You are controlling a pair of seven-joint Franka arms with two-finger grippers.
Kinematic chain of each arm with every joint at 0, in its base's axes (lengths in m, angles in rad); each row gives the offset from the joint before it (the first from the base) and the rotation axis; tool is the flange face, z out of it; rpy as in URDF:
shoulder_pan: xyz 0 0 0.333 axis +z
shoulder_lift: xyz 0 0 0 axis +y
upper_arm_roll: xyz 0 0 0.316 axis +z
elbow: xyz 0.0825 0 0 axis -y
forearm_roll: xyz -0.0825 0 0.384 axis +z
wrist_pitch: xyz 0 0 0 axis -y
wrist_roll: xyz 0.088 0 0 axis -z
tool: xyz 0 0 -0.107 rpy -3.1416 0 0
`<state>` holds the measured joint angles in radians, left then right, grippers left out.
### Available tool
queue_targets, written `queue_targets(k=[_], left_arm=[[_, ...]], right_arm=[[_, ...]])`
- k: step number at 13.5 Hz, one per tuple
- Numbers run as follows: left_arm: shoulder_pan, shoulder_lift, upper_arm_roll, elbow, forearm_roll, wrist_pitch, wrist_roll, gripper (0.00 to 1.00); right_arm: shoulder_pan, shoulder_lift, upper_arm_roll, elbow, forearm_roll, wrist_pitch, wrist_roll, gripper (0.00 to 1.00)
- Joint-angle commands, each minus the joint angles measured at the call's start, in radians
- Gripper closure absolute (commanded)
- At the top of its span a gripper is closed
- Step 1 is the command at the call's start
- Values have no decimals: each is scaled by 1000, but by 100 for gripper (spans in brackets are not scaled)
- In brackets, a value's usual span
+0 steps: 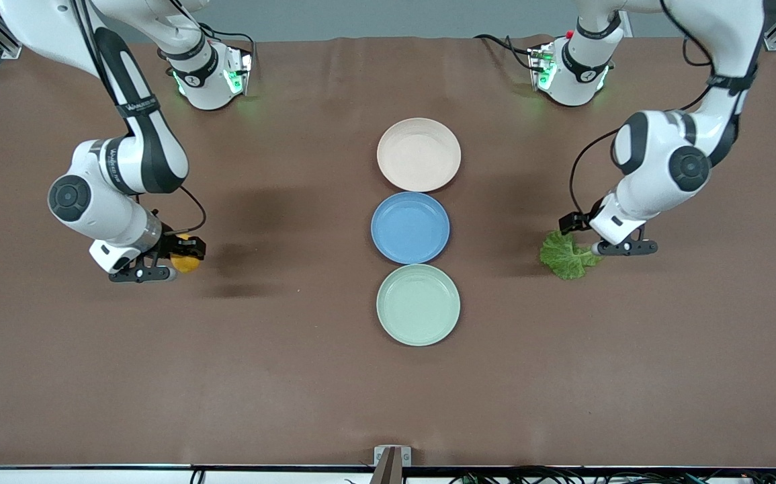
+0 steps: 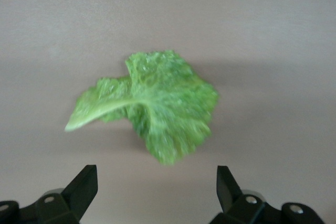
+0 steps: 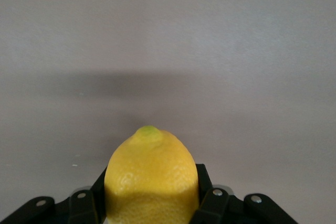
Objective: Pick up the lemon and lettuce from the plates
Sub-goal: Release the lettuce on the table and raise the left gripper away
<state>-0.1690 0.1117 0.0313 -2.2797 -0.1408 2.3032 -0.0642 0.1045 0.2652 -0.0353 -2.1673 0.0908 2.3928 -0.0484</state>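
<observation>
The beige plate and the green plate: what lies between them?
In the front view, a blue plate lies between the beige plate and the green plate.

1. The right arm bends down from its base at the top edge of the table, toward the right arm's end.
2. The right gripper [image 1: 174, 263] sits low there, fingers [image 3: 206, 203] clamped on the lemon [image 3: 151, 178].
3. The left arm folds down near its own end.
4. The left gripper [image 1: 601, 247] hangs low, fingers [image 2: 84, 184] spread wide, holding nothing.
</observation>
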Motion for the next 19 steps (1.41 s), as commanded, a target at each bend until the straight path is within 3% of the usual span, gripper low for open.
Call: queue_targets(k=[1, 6, 10, 14, 15, 16, 17, 18, 19], left_arm=[[41, -108, -2, 86, -11, -201, 9, 0], [65, -185, 4, 273, 10, -447, 1, 0], [65, -187, 4, 497, 69, -629, 0, 0], [81, -176, 4, 632, 67, -677, 0, 0], [85, -166, 4, 646, 66, -679, 0, 0], [95, -165, 4, 648, 64, -682, 3, 0], [104, -165, 2, 660, 67, -683, 4, 0], [105, -165, 2, 667, 70, -683, 3, 0], [105, -161, 2, 671, 72, -683, 3, 0]], right_arm=[[-32, 15, 22, -48, 20, 57, -65, 96], [-8, 72, 23, -74, 21, 127, -70, 96], [-11, 111, 23, -71, 20, 161, -122, 96], [-14, 129, 23, -65, 20, 186, -139, 95], [-14, 129, 23, -62, 20, 186, -139, 83], [-16, 131, 23, -57, 20, 184, -137, 39], [-17, 132, 23, -54, 21, 184, -137, 16], [-17, 132, 23, -48, 21, 183, -137, 0], [-16, 131, 23, -43, 21, 174, -133, 0]])
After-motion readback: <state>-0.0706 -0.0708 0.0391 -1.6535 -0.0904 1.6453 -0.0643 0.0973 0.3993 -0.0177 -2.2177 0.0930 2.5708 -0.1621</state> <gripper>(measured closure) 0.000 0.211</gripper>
